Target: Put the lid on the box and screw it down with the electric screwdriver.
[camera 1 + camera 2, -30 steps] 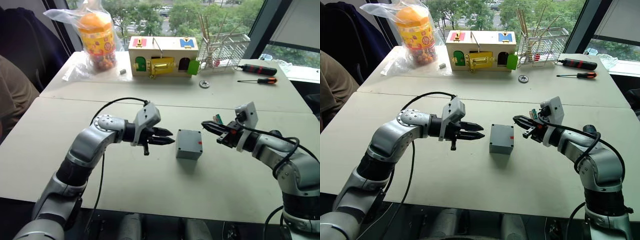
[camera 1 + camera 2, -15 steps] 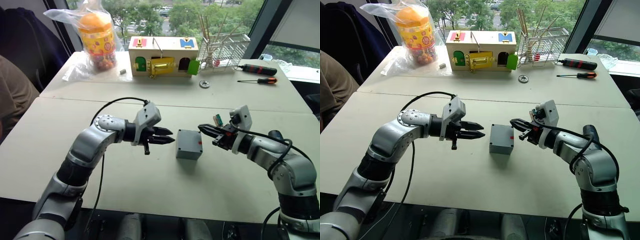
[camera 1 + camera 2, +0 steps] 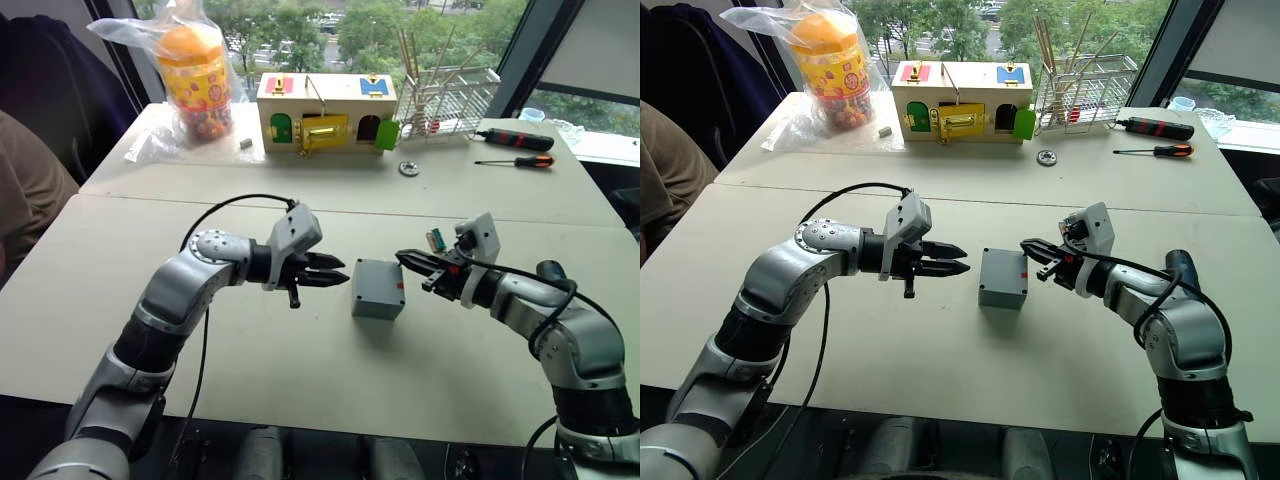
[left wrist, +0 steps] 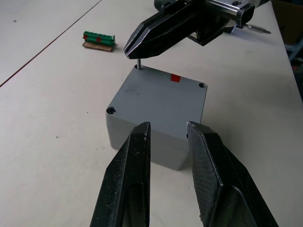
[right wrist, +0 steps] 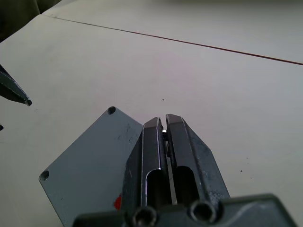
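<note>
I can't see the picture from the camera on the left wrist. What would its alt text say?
A grey box with its lid on sits on a pale table, and the right end effector holds a thin screw upright in a far corner hole. The left end effector's two black fingers are open in front of the box; a small green part lies beyond.

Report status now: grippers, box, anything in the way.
Right gripper shut on a screw, tip at a corner hole of the lid. Left gripper open, just short of the box. Nothing between them.
</note>
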Controlling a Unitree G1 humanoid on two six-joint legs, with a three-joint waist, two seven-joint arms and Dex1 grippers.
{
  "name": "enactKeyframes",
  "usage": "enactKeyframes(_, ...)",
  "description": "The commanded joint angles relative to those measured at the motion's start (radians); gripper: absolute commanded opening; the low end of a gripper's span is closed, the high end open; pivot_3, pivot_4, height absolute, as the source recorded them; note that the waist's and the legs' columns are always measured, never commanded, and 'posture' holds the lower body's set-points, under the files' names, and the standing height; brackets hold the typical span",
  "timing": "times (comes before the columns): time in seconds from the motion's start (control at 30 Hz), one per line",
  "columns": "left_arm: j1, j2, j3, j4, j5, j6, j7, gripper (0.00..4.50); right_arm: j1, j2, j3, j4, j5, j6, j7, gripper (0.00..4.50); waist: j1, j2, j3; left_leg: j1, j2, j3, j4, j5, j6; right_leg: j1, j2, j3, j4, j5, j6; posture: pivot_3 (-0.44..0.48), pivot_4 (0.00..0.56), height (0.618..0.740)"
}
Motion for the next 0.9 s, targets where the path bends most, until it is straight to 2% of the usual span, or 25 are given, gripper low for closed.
enactKeyframes(0.03, -0.005, -0.004, 0.002, -0.010, -0.009, -0.016, 0.001, 1.20, -0.002, -0.009, 0.001, -0.014, -0.003, -0.012, 0.005, 0.03, 0.000, 0.000, 0.000, 0.000, 0.000, 0.000, 0.000, 0.000, 0.000, 0.000, 0.000, 0.000, 0.000, 0.000, 0.000, 0.000, 0.150, 0.708)
enactKeyframes(0.33, -0.010, -0.010, 0.000, -0.002, -0.006, -0.021, 0.000, 1.20, 0.000, -0.011, 0.019, -0.010, -0.011, -0.013, 0.019, 0.03, -0.001, 0.000, 0.000, 0.000, 0.000, 0.000, 0.000, 0.000, 0.000, 0.000, 0.000, 0.000, 0.000, 0.000, 0.000, 0.000, 0.150, 0.708)
enactKeyframes(0.43, -0.011, -0.014, 0.000, -0.001, -0.005, -0.022, 0.003, 1.20, -0.002, -0.015, 0.023, -0.013, -0.013, -0.014, 0.025, 0.90, 0.000, 0.000, 0.000, 0.000, 0.000, 0.000, 0.000, 0.000, 0.000, 0.000, 0.000, 0.000, 0.000, 0.000, 0.000, 0.000, 0.150, 0.708)
enactKeyframes(0.6, -0.013, -0.025, 0.003, 0.001, -0.007, -0.032, 0.008, 1.20, -0.012, -0.041, 0.018, -0.015, -0.030, -0.018, 0.030, 3.38, 0.001, 0.000, 0.000, 0.000, 0.000, 0.000, 0.000, 0.000, 0.000, 0.000, 0.000, 0.000, 0.000, 0.000, 0.000, 0.000, 0.150, 0.708)
enactKeyframes(0.7, -0.012, -0.041, 0.007, -0.006, -0.017, -0.033, 0.009, 1.20, -0.019, -0.076, -0.030, -0.038, -0.001, 0.017, 0.031, 4.46, 0.001, 0.000, 0.000, 0.000, 0.000, 0.000, 0.000, 0.000, 0.000, 0.000, 0.000, 0.000, 0.000, 0.000, 0.000, 0.000, 0.150, 0.708)
enactKeyframes(0.83, -0.040, -0.066, -0.010, -0.033, -0.045, -0.040, -0.028, 1.20, -0.073, -0.258, -0.235, -0.062, 0.096, 0.250, 0.016, 4.46, 0.003, 0.002, 0.001, -0.001, 0.000, 0.000, 0.000, 0.000, 0.000, 0.000, -0.001, 0.000, 0.000, 0.000, 0.000, 0.000, 0.150, 0.708)
enactKeyframes(0.9, -0.043, -0.073, -0.027, -0.051, -0.046, -0.062, -0.046, 1.20, -0.056, -0.375, -0.295, -0.039, 0.114, 0.314, 0.066, 4.46, 0.007, 0.002, 0.001, -0.002, -0.001, 0.000, 0.001, 0.000, 0.001, 0.000, -0.001, 0.000, 0.000, 0.000, 0.000, 0.000, 0.150, 0.708)
